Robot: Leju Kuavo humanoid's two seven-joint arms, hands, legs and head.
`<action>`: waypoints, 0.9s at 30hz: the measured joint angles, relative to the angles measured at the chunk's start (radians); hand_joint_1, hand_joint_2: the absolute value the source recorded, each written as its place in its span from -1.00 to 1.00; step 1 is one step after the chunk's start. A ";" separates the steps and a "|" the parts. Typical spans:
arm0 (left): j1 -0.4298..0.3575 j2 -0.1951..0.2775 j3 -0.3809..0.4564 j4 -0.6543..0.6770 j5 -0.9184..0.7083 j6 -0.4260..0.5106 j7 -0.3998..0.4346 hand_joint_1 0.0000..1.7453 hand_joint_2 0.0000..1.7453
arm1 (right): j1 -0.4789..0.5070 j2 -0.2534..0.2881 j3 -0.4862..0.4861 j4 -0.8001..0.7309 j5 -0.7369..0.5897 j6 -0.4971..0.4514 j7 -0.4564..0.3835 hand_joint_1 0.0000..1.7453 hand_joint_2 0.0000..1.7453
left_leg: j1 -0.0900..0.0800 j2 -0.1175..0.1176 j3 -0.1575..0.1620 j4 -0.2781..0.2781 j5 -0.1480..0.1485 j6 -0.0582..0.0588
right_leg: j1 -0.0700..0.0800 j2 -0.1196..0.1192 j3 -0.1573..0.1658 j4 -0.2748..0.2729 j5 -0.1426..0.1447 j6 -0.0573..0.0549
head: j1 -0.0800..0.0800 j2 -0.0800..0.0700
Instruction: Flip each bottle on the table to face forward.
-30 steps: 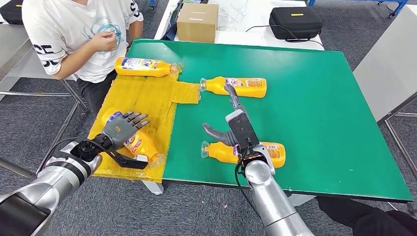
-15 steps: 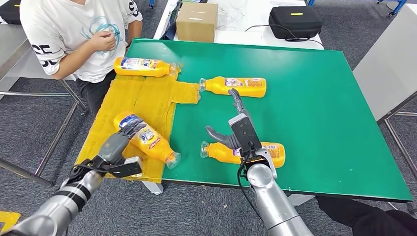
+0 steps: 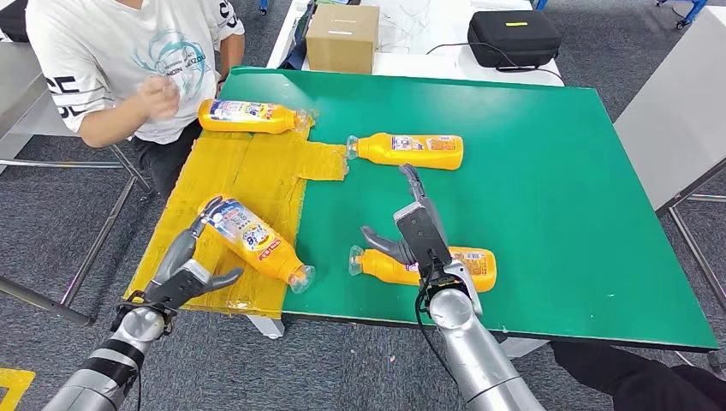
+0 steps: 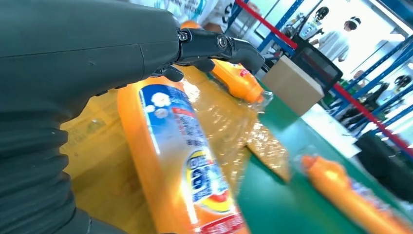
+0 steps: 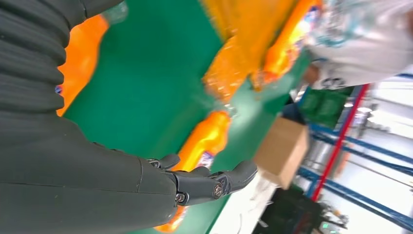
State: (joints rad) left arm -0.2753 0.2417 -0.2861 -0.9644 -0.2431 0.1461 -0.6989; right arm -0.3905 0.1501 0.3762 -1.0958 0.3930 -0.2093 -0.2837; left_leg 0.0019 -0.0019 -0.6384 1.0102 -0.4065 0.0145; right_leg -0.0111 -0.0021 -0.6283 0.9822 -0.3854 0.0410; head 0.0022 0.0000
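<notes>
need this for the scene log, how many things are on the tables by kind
orange bottles: 4 (on the yellow sheet and; on the green mat and)
cardboard box: 1
black case: 1
total: 6
</notes>
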 joint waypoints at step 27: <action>0.065 -0.310 0.305 -0.174 0.130 -0.312 0.152 -1.00 1.00 | 0.018 -0.095 0.025 0.143 0.415 0.000 0.309 -1.00 1.00 | 0.000 -0.001 -0.001 0.000 0.000 0.000 | 0.000 -0.001 0.000 0.000 0.000 0.000 | 0.000 0.000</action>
State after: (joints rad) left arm -0.2100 -0.0688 0.0187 -1.1379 -0.1133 -0.1659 -0.5467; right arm -0.3722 0.0552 0.4013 -0.9528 0.8076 -0.2098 0.0256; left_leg 0.0017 -0.0031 -0.6392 1.0103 -0.4067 0.0148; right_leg -0.0110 -0.0035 -0.6283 0.9818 -0.3852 0.0413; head 0.0019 0.0000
